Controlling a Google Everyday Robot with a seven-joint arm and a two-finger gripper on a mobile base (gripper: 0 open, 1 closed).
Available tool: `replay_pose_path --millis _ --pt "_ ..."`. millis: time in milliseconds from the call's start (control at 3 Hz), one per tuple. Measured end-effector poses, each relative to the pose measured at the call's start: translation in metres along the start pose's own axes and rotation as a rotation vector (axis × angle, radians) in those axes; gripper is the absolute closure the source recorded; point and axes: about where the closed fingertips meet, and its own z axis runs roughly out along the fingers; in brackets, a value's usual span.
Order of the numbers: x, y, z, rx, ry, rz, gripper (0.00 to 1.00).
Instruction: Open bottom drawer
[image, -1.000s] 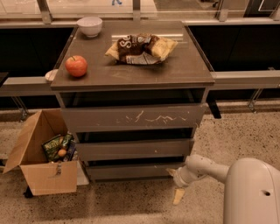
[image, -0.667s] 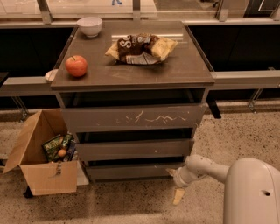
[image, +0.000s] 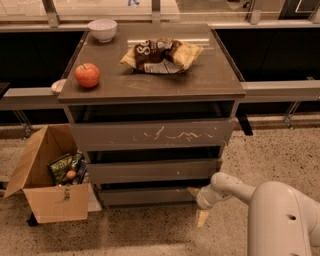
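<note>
The bottom drawer (image: 147, 196) is the lowest, narrowest grey-brown front of the three-drawer cabinet, plain and without a handle. It looks pushed in, set back under the middle drawer (image: 152, 171). My gripper (image: 197, 204) is at the drawer's right end, close to the floor, on a white wrist (image: 220, 187). Its two tan fingers are spread. The upper fingertip (image: 192, 191) is at the drawer's right corner, and the lower one points down at the floor.
The top drawer (image: 152, 134) has white scratches. On the cabinet top are a red apple (image: 87, 75), a white bowl (image: 102, 29) and a chip bag (image: 161, 54). An open cardboard box (image: 47, 192) with snacks stands to the left. My white arm body (image: 285, 220) fills the bottom right.
</note>
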Motion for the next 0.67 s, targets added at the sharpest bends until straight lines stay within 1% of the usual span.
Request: replay_pose_path --millis 333,667 --pt "0.008 -0.026 0.012 0.019 0.008 -0.039 0.00" --pt "0.010 -0.047 0.019 0.050 0.028 -0.062 0.00"
